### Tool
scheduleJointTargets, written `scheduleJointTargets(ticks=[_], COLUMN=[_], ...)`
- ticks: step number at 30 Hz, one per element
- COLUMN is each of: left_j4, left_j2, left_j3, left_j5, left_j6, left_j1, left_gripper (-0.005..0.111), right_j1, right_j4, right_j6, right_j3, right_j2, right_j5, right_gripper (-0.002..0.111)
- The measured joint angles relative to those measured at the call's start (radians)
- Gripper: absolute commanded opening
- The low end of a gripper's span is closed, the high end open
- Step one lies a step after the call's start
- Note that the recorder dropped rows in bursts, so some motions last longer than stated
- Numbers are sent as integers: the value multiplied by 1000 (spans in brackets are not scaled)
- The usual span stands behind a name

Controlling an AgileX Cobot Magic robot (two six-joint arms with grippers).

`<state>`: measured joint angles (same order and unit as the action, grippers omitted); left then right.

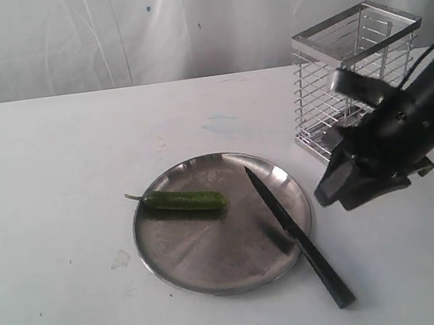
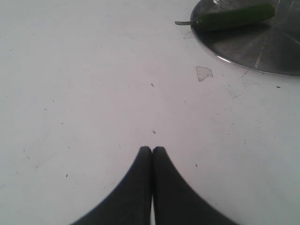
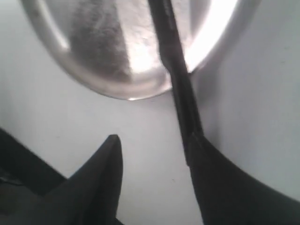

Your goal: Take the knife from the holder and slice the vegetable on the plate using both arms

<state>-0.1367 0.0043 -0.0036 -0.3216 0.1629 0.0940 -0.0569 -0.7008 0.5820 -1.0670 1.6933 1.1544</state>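
The knife (image 1: pixel 292 228) lies flat, its dark blade over the plate (image 1: pixel 212 250) and its black handle out past the rim on the table. The green vegetable (image 1: pixel 184 201) rests on the plate's left half. The wire holder (image 1: pixel 357 74) stands at the back right with nothing visible in it. My right gripper (image 1: pixel 331 190) hovers open between holder and plate, holding nothing. In the right wrist view the right gripper (image 3: pixel 153 138) has the knife (image 3: pixel 180 89) running beside one finger, across the plate's rim (image 3: pixel 103 51). My left gripper (image 2: pixel 152 149) is shut over bare table, away from the vegetable (image 2: pixel 232 17) and plate (image 2: pixel 262 47).
The white table carries a small pale scrap (image 2: pixel 204 73) near the plate's left edge. A white cloth backdrop hangs behind the table. The left arm does not show in the exterior view.
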Motion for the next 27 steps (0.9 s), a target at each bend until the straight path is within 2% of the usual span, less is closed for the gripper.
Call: scheduleJointTargets(ticks=[4,9,12,17,27], left_j4=[0,0,0,0,0], left_j2=[0,0,0,0,0], left_j3=[0,0,0,0,0], left_j5=[0,0,0,0,0], left_j6=[0,0,0,0,0], left_j1=[0,0,0,0,0], left_gripper=[0,0,0,0,0], right_j1=[102,115,109,85,-23], right_j4=[-218,-238,-248,-262,-279], right_j6=[278,447,475,479,559], right_j3=[40,155,204,231,238], right_j2=[-11,0,14,22,72], right_j5=[38,53,-43,-154,-208], right_gripper=[42,42,46,63,64])
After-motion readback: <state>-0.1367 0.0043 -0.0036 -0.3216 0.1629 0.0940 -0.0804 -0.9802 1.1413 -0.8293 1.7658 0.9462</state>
